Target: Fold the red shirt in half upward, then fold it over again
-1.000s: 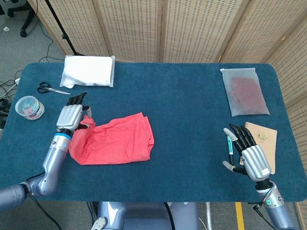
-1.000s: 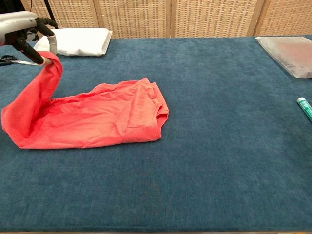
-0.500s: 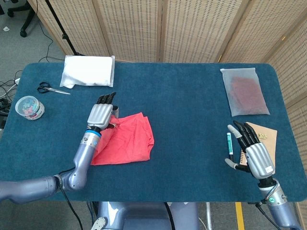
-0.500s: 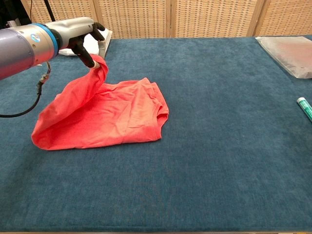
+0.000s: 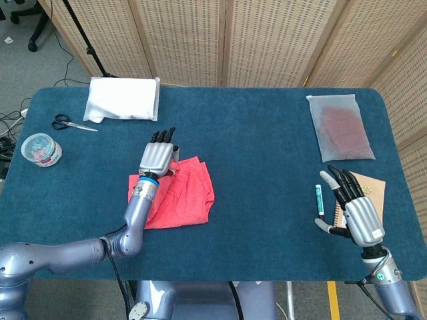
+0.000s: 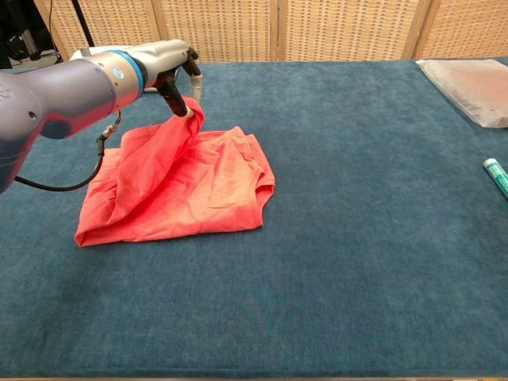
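The red shirt (image 5: 183,193) (image 6: 198,186) lies crumpled left of the table's middle. My left hand (image 5: 157,157) (image 6: 176,73) pinches one of its left corners and holds that corner lifted above the shirt's upper part, so the cloth drapes down from the fingers and doubles over itself. My right hand (image 5: 352,210) hovers near the table's front right with its fingers spread and nothing in them. The chest view does not show the right hand.
A folded white cloth (image 5: 123,99) lies at the back left, with scissors (image 5: 70,123) and a small tub (image 5: 41,149) near the left edge. A frosted bag (image 5: 339,127) lies back right. A teal pen (image 5: 319,199) (image 6: 497,175) and a brown notebook (image 5: 370,190) lie by the right hand.
My left hand has carried the pinched corner rightward over the shirt, folding the left part onto the rest. The right hand has shifted slightly.
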Action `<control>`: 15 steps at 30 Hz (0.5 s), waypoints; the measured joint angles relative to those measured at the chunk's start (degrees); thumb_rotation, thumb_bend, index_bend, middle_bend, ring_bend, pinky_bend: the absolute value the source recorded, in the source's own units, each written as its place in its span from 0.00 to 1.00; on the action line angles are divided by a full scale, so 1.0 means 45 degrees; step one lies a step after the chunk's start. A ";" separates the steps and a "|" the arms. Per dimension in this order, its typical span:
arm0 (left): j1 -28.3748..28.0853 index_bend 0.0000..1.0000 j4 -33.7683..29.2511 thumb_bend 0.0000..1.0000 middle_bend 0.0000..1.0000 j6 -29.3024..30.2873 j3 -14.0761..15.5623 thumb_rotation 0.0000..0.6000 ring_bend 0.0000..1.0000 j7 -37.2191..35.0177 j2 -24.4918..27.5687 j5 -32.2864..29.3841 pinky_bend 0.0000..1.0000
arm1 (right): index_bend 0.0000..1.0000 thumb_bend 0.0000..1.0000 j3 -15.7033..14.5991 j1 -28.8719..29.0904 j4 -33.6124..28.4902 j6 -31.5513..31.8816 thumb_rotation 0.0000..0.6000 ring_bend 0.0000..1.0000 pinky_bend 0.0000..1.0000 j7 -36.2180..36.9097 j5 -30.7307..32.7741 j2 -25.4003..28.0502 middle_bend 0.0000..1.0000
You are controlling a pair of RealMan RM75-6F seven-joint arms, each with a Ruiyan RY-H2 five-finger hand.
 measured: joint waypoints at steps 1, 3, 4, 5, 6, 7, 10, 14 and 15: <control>-0.0087 0.75 0.0185 0.53 0.00 -0.0057 -0.0028 1.00 0.00 0.0011 -0.0124 -0.0038 0.00 | 0.00 0.00 0.0010 0.0012 0.0014 -0.0034 1.00 0.00 0.00 0.0038 0.0024 0.0003 0.00; -0.0309 0.75 0.0658 0.52 0.00 -0.0196 -0.0097 1.00 0.00 0.0033 -0.0432 -0.0121 0.00 | 0.00 0.00 0.0023 0.0032 0.0044 -0.0077 1.00 0.00 0.00 0.0084 0.0051 0.0006 0.00; -0.0405 0.75 0.0865 0.52 0.00 -0.0247 -0.0120 1.00 0.00 0.0047 -0.0565 -0.0141 0.00 | 0.00 0.00 0.0029 0.0036 0.0048 -0.0085 1.00 0.00 0.00 0.0093 0.0060 0.0008 0.00; -0.0556 0.75 0.1203 0.51 0.00 -0.0328 -0.0163 1.00 0.00 0.0056 -0.0795 -0.0167 0.00 | 0.00 0.00 0.0038 0.0040 0.0055 -0.0094 1.00 0.00 0.00 0.0102 0.0073 0.0011 0.00; -0.0614 0.75 0.1334 0.50 0.00 -0.0364 -0.0184 1.00 0.00 0.0055 -0.0887 -0.0183 0.00 | 0.00 0.00 0.0044 0.0041 0.0060 -0.0100 1.00 0.00 0.00 0.0109 0.0085 0.0013 0.00; -0.0696 0.75 0.1531 0.50 0.00 -0.0417 -0.0214 1.00 0.00 0.0053 -0.1020 -0.0205 0.00 | 0.00 0.00 0.0053 0.0045 0.0065 -0.0112 1.00 0.00 0.00 0.0125 0.0103 0.0015 0.00; -0.0946 0.75 0.2223 0.49 0.00 -0.0623 -0.0299 1.00 0.00 -0.0011 -0.1466 -0.0220 0.00 | 0.00 0.00 0.0082 0.0057 0.0086 -0.0148 1.00 0.00 0.00 0.0184 0.0157 0.0029 0.00; -0.1158 0.48 0.2898 0.35 0.00 -0.1139 -0.0400 1.00 0.00 -0.0471 -0.1973 -0.0092 0.00 | 0.00 0.00 0.0121 0.0048 0.0097 -0.0160 1.00 0.00 0.00 0.0260 0.0236 0.0054 0.00; -0.1172 0.31 0.2957 0.29 0.00 -0.1206 -0.0407 1.00 0.00 -0.0598 -0.2035 -0.0016 0.00 | 0.00 0.00 0.0122 0.0047 0.0096 -0.0167 1.00 0.00 0.00 0.0268 0.0244 0.0058 0.00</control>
